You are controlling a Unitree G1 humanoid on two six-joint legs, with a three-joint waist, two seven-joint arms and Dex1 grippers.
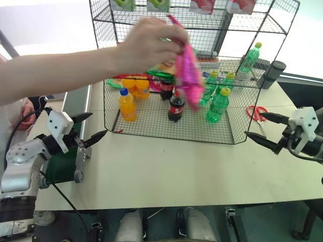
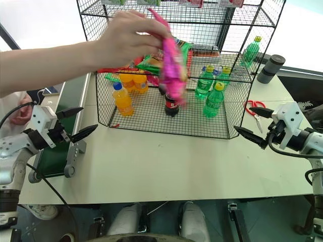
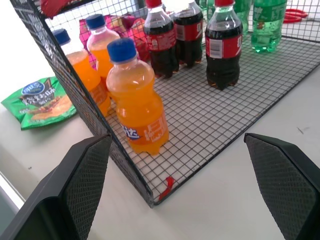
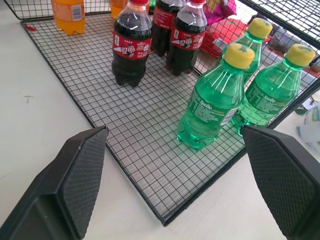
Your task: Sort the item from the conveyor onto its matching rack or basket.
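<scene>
Above the rack's (image 1: 171,126) floor, a person's hand (image 1: 151,43) dangles the pink bag (image 1: 187,75) upright, between both empty, wide-open grippers, left (image 1: 91,128), right (image 1: 262,128); neither is clearly nearer.

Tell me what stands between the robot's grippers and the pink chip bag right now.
A person's hand holds the pink chip bag in the air in front of the black wire rack. Both the left gripper and the right gripper hang open, far apart at the table's sides.
</scene>
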